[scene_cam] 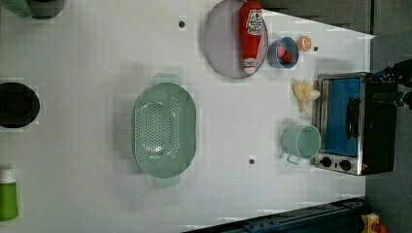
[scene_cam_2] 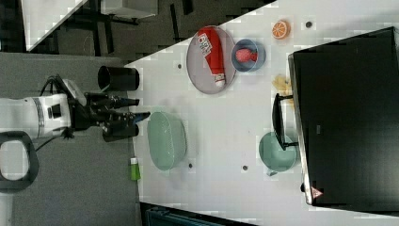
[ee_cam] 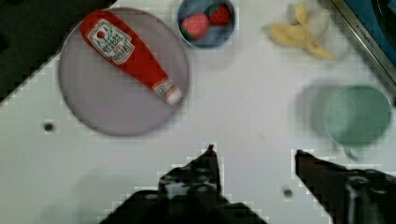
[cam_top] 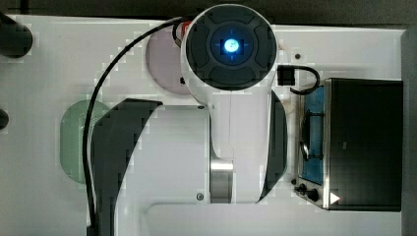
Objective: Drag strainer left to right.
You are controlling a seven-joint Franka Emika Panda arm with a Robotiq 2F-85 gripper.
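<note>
White tabletop (scene_cam: 97, 145) carrying the strainer (scene_cam: 165, 129), a mint-green oval colander lying open side up, long axis vertical in the left view, one tab handle at each end. Well apart toward the left view's right: lilac plate (scene_cam: 221, 43) bearing a ketchup bottle (scene_cam: 251, 34), blue bowl (scene_cam: 283, 52) of strawberries, banana peel (scene_cam: 305, 94), teal mug (scene_cam: 302, 142) beside the toaster oven (scene_cam: 352, 124). In the right view the gripper (scene_cam_2: 139, 108) hangs high above the table, fingers (ee_cam: 203, 170) spread, holding nothing.
</note>
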